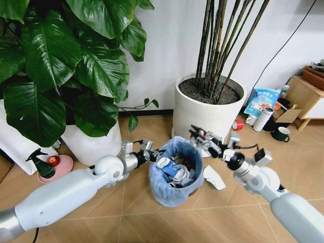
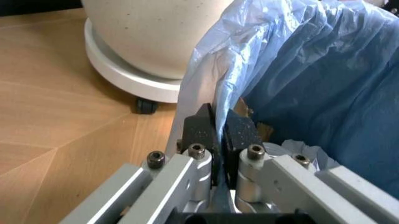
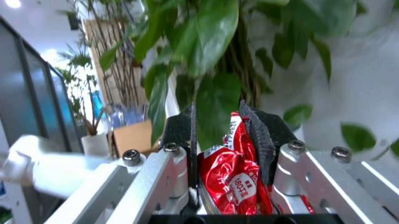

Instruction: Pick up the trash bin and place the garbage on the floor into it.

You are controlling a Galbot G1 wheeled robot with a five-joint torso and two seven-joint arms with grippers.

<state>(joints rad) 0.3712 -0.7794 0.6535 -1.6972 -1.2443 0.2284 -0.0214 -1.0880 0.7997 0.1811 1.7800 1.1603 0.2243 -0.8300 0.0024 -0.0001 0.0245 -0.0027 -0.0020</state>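
Note:
The trash bin [image 1: 174, 188], dark and lined with a crinkly light blue bag, sits in front of the big white pot. My left gripper [image 1: 153, 152] is shut on its far-left rim; in the left wrist view the gripper [image 2: 219, 125] pinches the blue bag [image 2: 311, 74] between its pads. My right gripper [image 1: 196, 133] hovers over the bin's far right rim. In the right wrist view the gripper [image 3: 221, 123] is shut on a red packet [image 3: 234, 179]. White and blue garbage [image 1: 171, 168] lies inside the bin. A crumpled white paper [image 1: 214, 177] lies on the floor to its right.
A large white pot [image 1: 208, 111] of tall stems stands just behind the bin, and a leafy plant in another white pot [image 1: 93, 144] to the left. A spray bottle [image 1: 40, 164], a red roll [image 1: 238, 124], a white tumbler [image 1: 263, 119] and a green mug [image 1: 281, 134] stand on the floor.

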